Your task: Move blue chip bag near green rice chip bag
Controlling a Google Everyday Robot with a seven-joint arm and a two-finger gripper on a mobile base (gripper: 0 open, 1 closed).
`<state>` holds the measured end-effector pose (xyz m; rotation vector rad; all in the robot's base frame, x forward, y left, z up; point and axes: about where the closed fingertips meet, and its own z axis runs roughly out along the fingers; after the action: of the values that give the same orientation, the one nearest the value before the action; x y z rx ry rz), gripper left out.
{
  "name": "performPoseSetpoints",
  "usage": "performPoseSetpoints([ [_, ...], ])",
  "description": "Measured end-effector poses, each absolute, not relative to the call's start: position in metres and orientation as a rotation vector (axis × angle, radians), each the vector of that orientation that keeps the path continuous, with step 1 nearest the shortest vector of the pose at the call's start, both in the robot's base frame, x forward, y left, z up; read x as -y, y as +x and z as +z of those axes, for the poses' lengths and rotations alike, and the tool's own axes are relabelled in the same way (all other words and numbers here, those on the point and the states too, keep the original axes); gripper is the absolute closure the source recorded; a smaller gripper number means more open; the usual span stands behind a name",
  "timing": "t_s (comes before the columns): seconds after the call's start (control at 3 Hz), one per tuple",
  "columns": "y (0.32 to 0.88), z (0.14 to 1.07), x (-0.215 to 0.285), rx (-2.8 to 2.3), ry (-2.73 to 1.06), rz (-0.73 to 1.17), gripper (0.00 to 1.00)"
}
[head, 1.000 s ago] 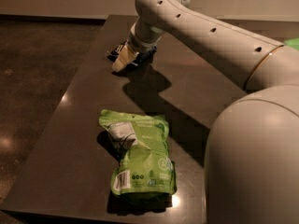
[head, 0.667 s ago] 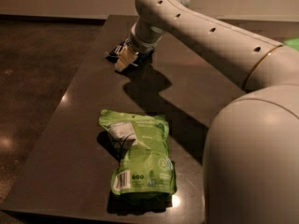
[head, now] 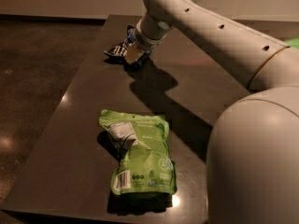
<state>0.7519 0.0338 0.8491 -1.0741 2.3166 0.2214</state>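
The blue chip bag (head: 117, 49), small, dark and creased, lies at the far end of the dark table (head: 70, 125). My gripper (head: 133, 54) is right on the bag's right end, touching or pressing into it, with the arm reaching in from the upper right. The green rice chip bag (head: 142, 160), a large lime-green pouch with a white label and a barcode, lies flat near the table's front edge. It is well apart from the blue bag and the gripper.
The robot's large pale body (head: 254, 162) fills the lower right and hides the table's right front corner. The arm casts a dark shadow (head: 154, 90) across the table's middle. Dark floor (head: 32, 69) lies beyond the table's left edge.
The gripper has shifted slightly right and toward the far edge at the blue bag. More of the blue bag shows to its left. The green bag has not moved.
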Motion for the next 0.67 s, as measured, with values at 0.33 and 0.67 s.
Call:
performPoseSetpoints([
  [0.33, 0.744, 0.860, -0.022, -2.313, -1.084, 0.256, 0.85],
  [0.67, 0.725, 0.880, -0.007, -2.270, -1.150, 0.300, 1.00],
])
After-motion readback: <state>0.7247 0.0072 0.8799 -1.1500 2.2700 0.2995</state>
